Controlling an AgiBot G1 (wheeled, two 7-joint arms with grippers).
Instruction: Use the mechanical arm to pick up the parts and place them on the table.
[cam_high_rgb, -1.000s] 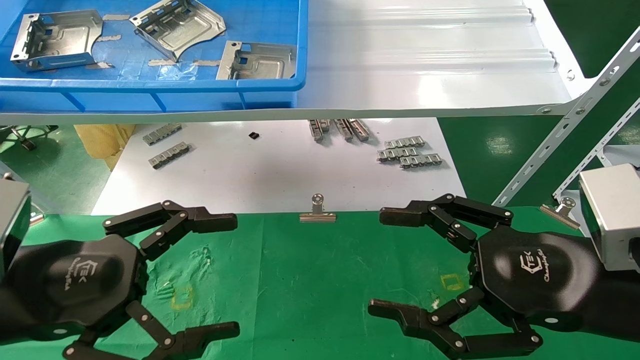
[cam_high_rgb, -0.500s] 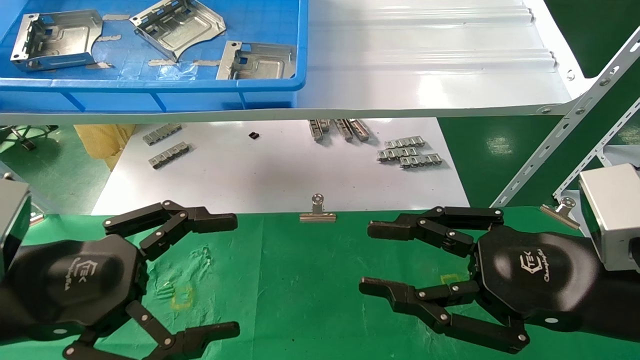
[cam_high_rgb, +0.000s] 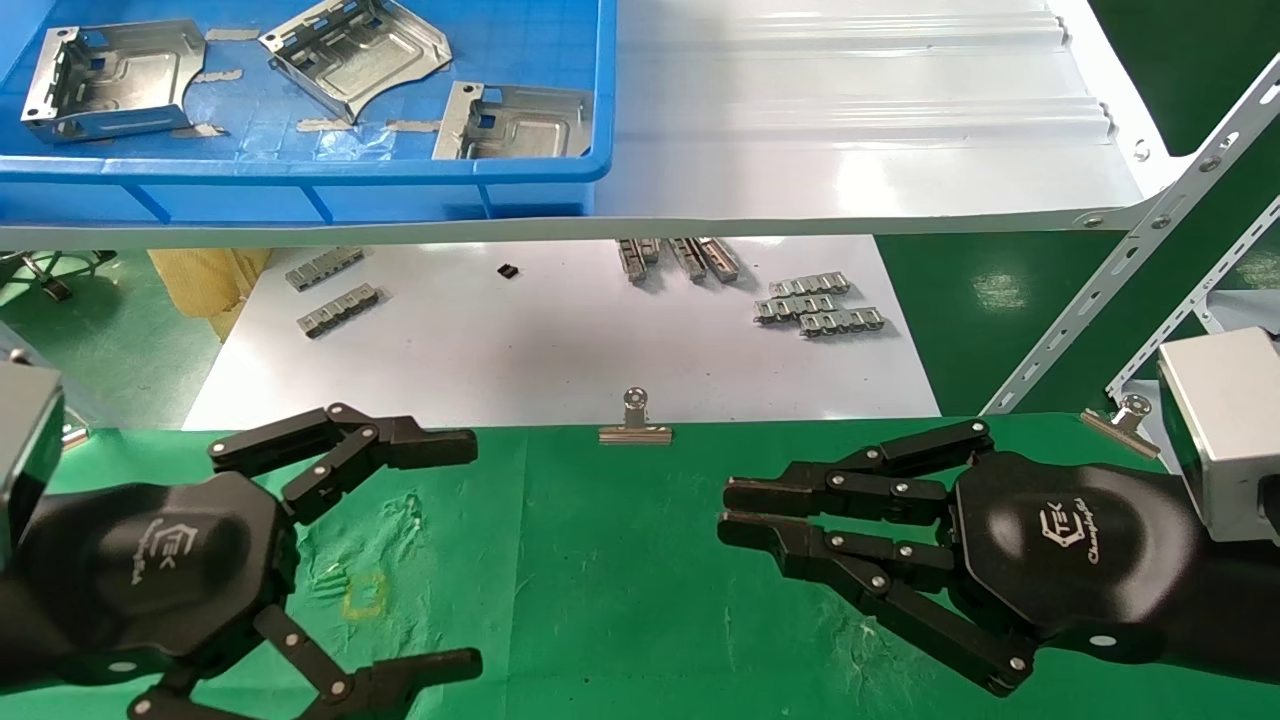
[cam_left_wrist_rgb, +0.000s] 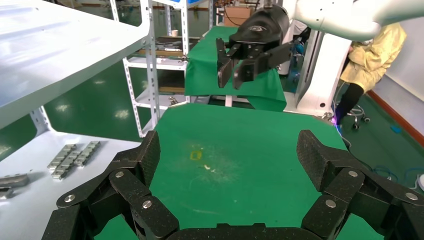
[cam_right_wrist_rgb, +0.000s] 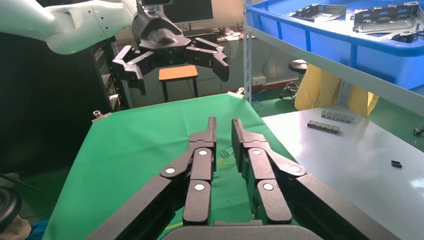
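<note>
Three silver stamped parts (cam_high_rgb: 110, 75) (cam_high_rgb: 355, 50) (cam_high_rgb: 515, 110) lie in the blue tray (cam_high_rgb: 300, 170) on the upper shelf; they also show in the right wrist view (cam_right_wrist_rgb: 385, 20). Both black two-fingered grippers hover low over the green cloth table (cam_high_rgb: 600, 580), far from the parts. My left gripper (cam_high_rgb: 470, 555) is open and empty, fingers spread wide (cam_left_wrist_rgb: 230, 155). My right gripper (cam_high_rgb: 727, 512) has its fingers drawn together with only a narrow slit between them (cam_right_wrist_rgb: 223, 124), and nothing is held.
A glossy white board (cam_high_rgb: 560, 340) beyond the cloth carries grey linked strips (cam_high_rgb: 820, 310). A binder clip (cam_high_rgb: 635, 425) sits on the cloth's far edge. The white shelf (cam_high_rgb: 850, 130) overhangs the board, and a slotted strut (cam_high_rgb: 1130, 270) slants at right. A yellow square outline (cam_high_rgb: 363, 595) marks the cloth.
My right gripper's fingers have closed from wide open to nearly together, on nothing. The left gripper has stayed open and barely moved.
</note>
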